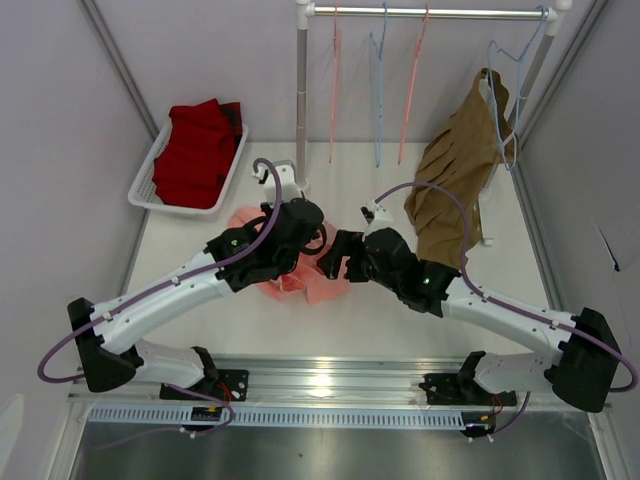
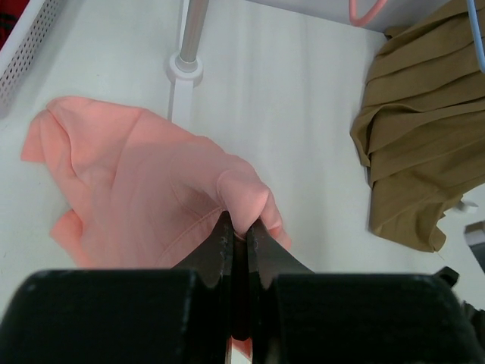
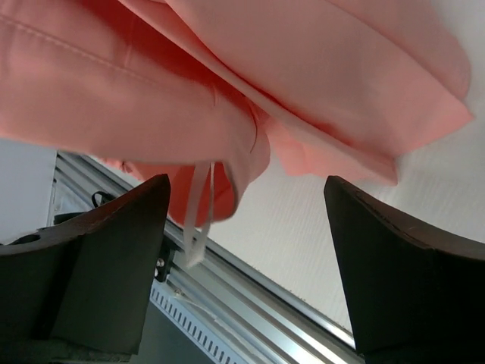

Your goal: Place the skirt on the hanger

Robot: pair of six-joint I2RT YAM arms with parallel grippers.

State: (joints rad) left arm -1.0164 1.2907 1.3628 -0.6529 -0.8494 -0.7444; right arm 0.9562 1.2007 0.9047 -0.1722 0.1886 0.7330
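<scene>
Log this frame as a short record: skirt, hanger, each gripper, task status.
skirt: held up off the table by the left gripper, between the arms
hanger: hanging bare on the rail
left gripper: shut on a fold of the skirt
right gripper: open at the skirt's edge, gripping nothing
status: skirt not yet on the hanger

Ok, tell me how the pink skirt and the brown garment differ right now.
The skirt hangs bunched from the left gripper, above the table; the brown garment hangs from a light-blue hanger on the rail. The left gripper pinches the skirt; no gripper touches the brown garment. The skirt is salmon-pink, the brown garment tan. Both are soft cloth.
</scene>
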